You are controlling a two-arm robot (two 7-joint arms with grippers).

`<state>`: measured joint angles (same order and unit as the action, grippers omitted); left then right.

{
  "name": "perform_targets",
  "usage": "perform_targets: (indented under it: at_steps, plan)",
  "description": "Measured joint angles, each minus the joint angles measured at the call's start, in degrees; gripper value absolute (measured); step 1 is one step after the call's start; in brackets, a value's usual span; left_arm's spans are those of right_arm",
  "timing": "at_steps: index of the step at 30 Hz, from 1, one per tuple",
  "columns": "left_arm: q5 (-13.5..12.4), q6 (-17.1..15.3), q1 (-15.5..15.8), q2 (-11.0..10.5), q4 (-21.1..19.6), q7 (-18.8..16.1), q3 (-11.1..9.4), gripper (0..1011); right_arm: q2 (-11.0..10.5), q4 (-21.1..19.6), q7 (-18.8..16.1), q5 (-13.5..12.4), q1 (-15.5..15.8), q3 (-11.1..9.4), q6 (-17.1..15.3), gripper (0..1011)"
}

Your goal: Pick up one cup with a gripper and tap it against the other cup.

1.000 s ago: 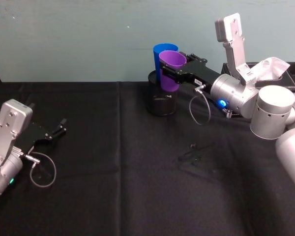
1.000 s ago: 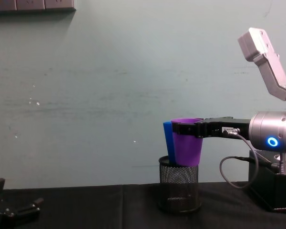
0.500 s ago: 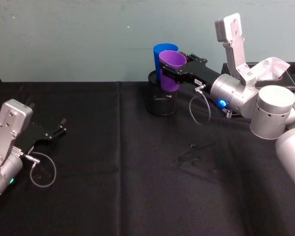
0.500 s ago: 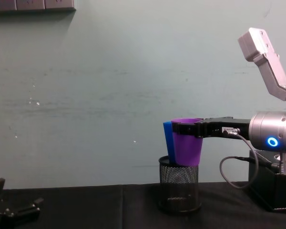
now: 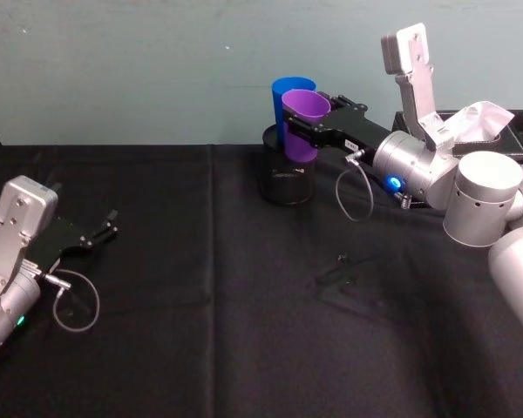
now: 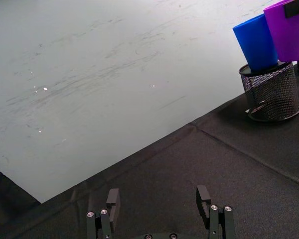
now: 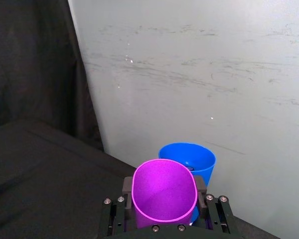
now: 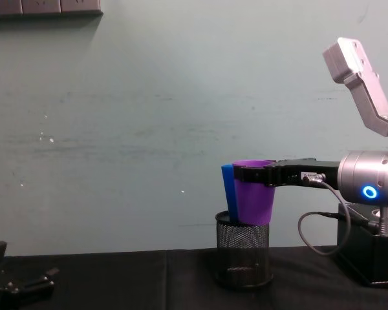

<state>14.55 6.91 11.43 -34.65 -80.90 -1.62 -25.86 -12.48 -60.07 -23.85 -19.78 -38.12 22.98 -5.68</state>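
My right gripper (image 5: 307, 124) (image 8: 251, 175) (image 7: 164, 199) is shut on the purple cup (image 5: 305, 124) (image 8: 253, 200) (image 7: 164, 191) near its rim and holds it in the air above the black mesh holder (image 5: 287, 178) (image 8: 243, 257). The blue cup (image 5: 289, 100) (image 8: 227, 190) (image 7: 189, 158) (image 6: 256, 42) stands just behind the purple cup (image 6: 289, 30), its base in the mesh holder (image 6: 270, 92); the two cups sit side by side and look to be touching. My left gripper (image 5: 112, 223) (image 6: 157, 198) (image 8: 22, 282) rests open over the cloth at the left.
A black cloth (image 5: 209, 331) covers the table up to a pale wall. A black box holding white tissue (image 5: 479, 122) stands at the back right, behind my right arm. A small dark object (image 5: 342, 258) lies on the cloth mid-right.
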Motion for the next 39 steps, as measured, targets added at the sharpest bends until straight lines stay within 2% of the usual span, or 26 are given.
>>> perform_targets:
  at_steps: [39]
  plan:
    - [0.00,0.00,0.00,0.00,0.00,0.00,0.00,1000,0.00,0.00,0.00,0.00,0.00,0.00,0.00,720]
